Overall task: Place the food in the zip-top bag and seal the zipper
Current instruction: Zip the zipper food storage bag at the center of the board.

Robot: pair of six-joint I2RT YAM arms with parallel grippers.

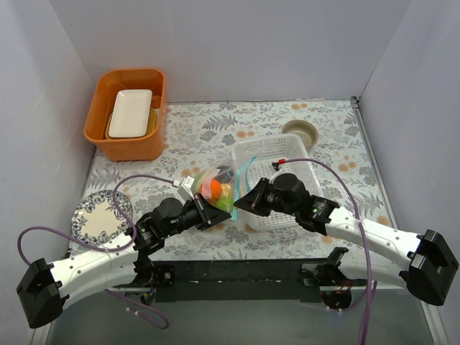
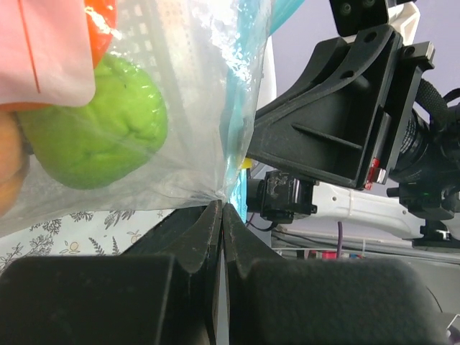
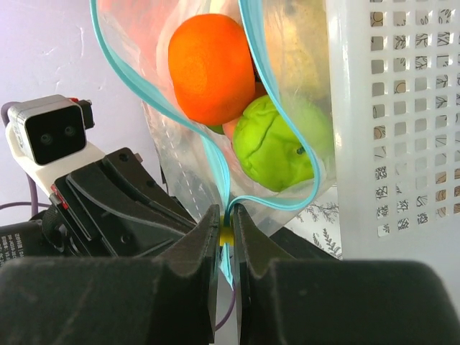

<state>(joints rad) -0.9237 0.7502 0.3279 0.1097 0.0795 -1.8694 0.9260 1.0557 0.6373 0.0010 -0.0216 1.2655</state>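
Clear crinkly bag (image 1: 214,185) just beside white basket (image 1: 291,152), teal zipper (image 3: 215,154) gaping apart, toy orange (image 3: 208,68) and green fruit (image 3: 277,140) inside, left gripper (image 2: 221,208) pinched tight on bag edge, right gripper (image 3: 226,215) clamped on zipper end.

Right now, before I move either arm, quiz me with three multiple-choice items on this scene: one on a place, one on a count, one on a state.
1. Where does the orange bin stand? A back left; B back right; C near edge.
2. How many claws grip the zip-top bag? A none; B one; C two.
3. The zipper is: A sealed; B open; C torn off.
Answers: 1 A, it sits far left at the back in the top view. 2 C, the left claw and right claw each pinch its edge. 3 B, its teal strips bow apart.
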